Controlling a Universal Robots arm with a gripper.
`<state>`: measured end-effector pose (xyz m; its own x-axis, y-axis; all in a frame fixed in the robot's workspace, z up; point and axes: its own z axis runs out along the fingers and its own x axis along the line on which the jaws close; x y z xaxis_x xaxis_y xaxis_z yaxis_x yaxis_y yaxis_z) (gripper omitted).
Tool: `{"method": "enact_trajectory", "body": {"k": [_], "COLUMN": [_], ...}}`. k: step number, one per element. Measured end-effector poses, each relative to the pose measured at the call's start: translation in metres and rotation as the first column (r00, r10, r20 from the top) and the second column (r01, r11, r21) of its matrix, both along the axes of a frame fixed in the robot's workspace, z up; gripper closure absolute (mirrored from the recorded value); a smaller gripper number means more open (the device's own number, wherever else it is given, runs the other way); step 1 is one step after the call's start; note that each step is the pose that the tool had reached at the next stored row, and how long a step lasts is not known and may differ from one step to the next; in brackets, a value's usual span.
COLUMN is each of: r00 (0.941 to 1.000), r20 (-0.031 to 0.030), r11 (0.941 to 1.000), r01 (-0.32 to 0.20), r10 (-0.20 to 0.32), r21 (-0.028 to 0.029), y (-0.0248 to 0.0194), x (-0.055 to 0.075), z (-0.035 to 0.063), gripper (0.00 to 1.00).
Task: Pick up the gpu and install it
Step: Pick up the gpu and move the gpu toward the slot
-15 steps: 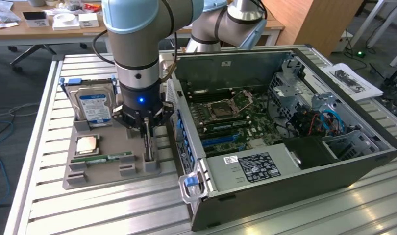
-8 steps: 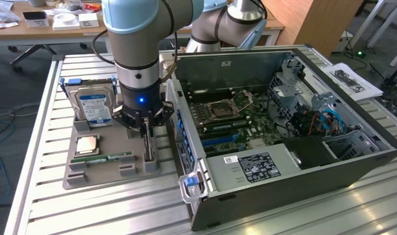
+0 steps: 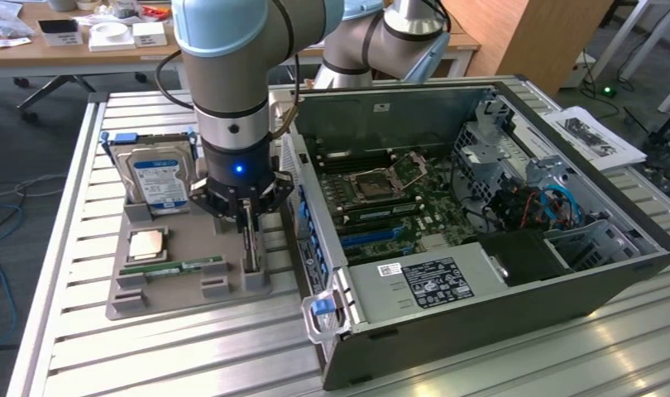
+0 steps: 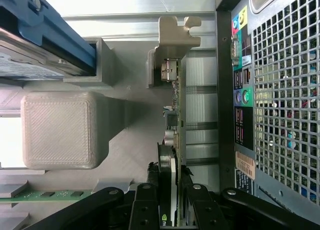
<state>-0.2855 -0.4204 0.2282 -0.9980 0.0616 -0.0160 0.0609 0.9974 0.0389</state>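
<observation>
The gripper [image 3: 248, 230] hangs straight down from the arm and is clenched on the gpu [image 3: 252, 258], a thin, flat, dark circuit card with a silvery metal edge. In the wrist view the black fingers [image 4: 145, 202] stand either side of the card's thin body [image 4: 176, 120], pressed against its two flat faces.

The gpu stands on one long edge in the grey printed plastic holder tray [image 3: 164, 296], along the tray's edge nearest the computer. It lies directly under the gripper, neither ahead of it nor to one side. Its long axis runs along that tray edge, parallel to the perforated rear wall [image 4: 285, 115] of the black tower case [image 3: 600, 285]. A grey bracket [image 4: 172, 44] of the tray props the card's near end.

On the same tray, farther from the case, are a narrow green memory stick [image 3: 186, 269] lying flat and a boxy silver hard drive with a blue-white label [image 3: 159, 184] standing upright.

The case lies open on its side just beside the tray, towards the exterior view's right, on the slatted aluminium counter [image 3: 147, 357], its green motherboard [image 3: 396, 203] facing upward.
</observation>
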Motion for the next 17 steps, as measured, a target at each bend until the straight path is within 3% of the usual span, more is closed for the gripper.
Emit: {"method": "enact_trajectory", "body": {"k": [12,17], "r00": [1.0000,1.0000], "r20": [0.0002,-0.0002], "r11": [1.0000,1.0000], "r01": [0.000,0.000], "r10": [0.000,0.000], "r21": [0.0001,0.0000], "y": [0.0001,0.0000], "x": [0.0000,0.0000], "z": [0.0004,0.0061], "gripper": [0.73,0.73]}}
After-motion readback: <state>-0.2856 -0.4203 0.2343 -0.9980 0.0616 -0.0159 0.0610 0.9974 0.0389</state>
